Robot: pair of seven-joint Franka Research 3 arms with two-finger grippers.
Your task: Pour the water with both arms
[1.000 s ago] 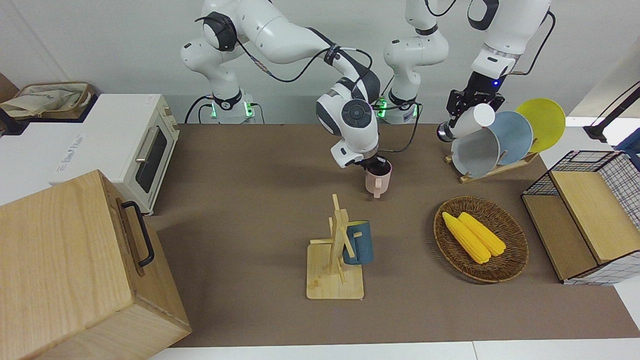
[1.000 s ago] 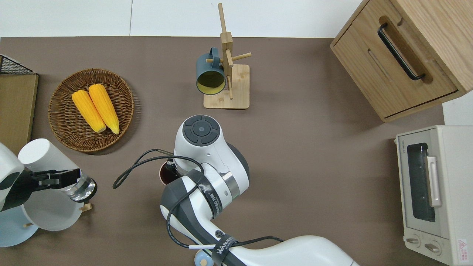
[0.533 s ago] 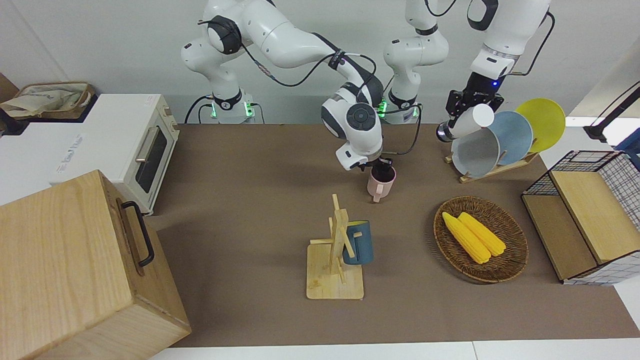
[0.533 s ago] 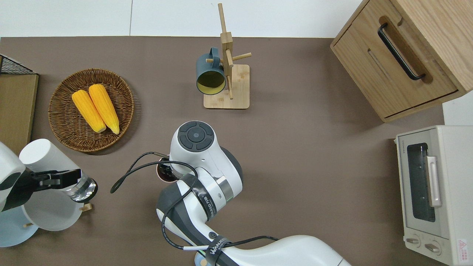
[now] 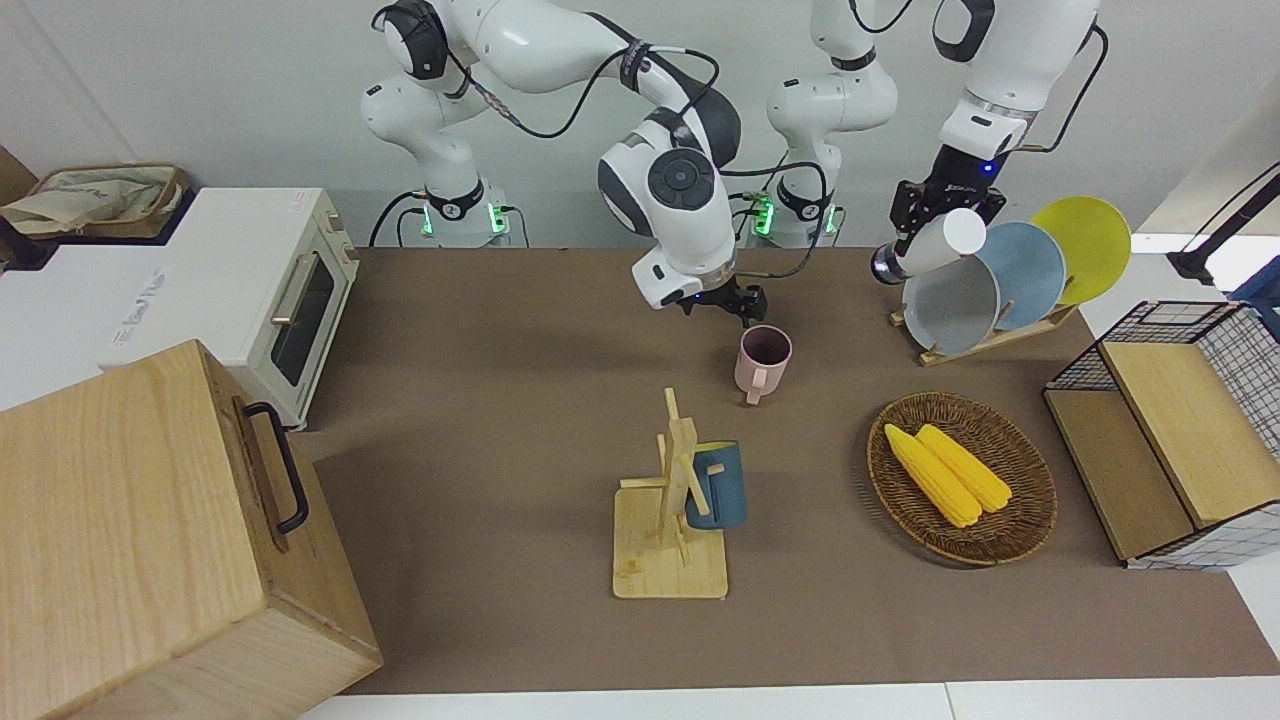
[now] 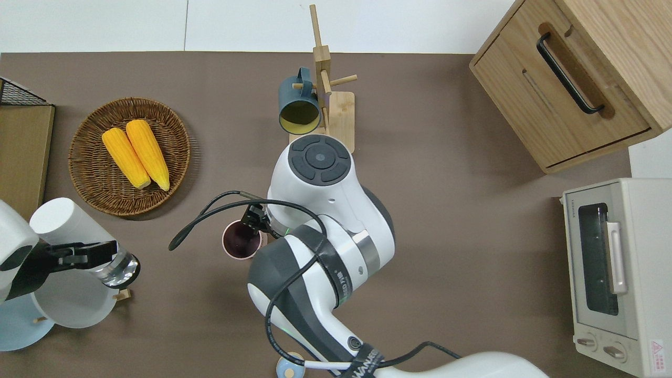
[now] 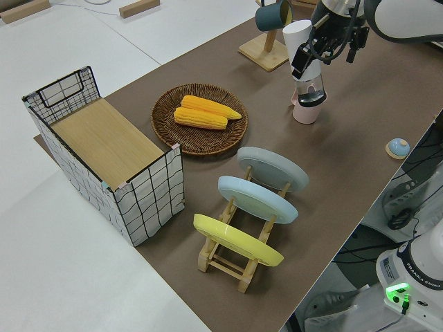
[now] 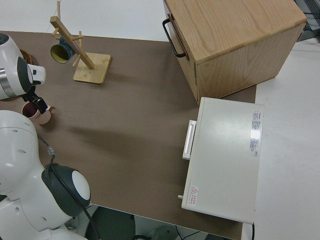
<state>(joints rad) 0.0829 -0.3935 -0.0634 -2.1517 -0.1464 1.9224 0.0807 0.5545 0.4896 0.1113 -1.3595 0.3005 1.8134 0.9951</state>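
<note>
My right hand [image 5: 738,303] hangs empty, fingers parted, just above the pink mug [image 5: 762,362] standing mid-desk [image 5: 500,450]. My left hand [image 5: 935,215] grips the tilted white bottle [image 5: 930,247] over the plate rack [image 5: 985,340]; next, I judge, carry it to the mug and pour.

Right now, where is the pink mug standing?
The pink mug stands on the table near its middle, nearer to the robots than the wooden mug rack, with the right gripper just above it.

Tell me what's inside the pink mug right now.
The pink mug shows only a dark interior; whether liquid is in it cannot be told. The right tool overlaps its rim in the overhead view, covering a sliver.
</note>
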